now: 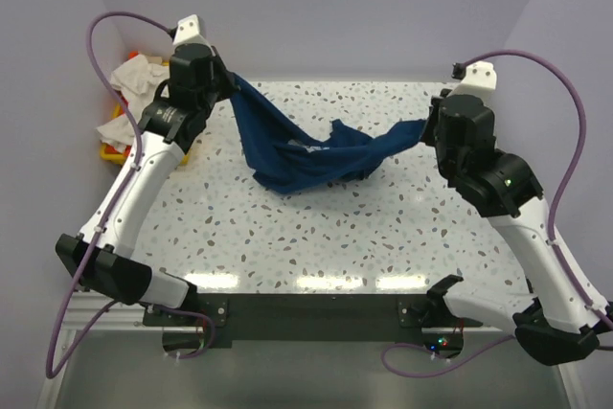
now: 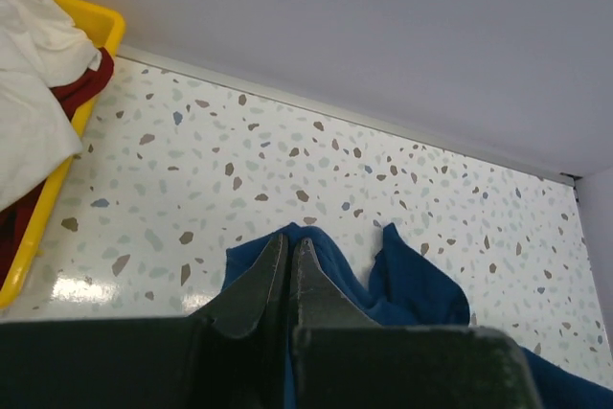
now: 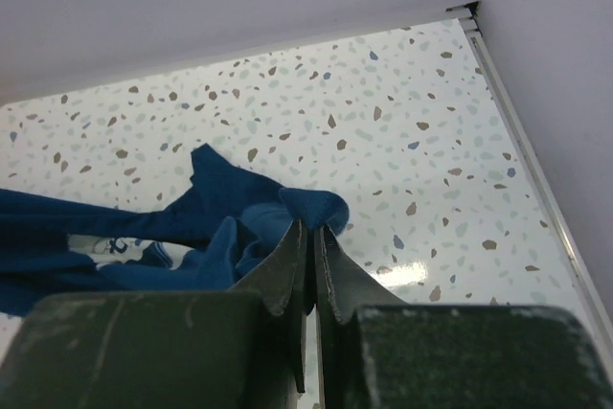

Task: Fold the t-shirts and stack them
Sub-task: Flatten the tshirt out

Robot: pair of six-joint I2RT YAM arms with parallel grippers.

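Terrazzo tbl, lilac walls, navy tee

My left arm and right arm wear white shells over black joint housings. A purple cable arcs off behind the left gripper, a matching cable behind the right gripper. Both grippers' fingers are dark, wedge-shaped and scuffed. A green light glows on my right forearm.

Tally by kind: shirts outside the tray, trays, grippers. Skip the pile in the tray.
navy t-shirt: 1
yellow tray: 1
grippers: 2, the left gripper and the right gripper
Total: 4
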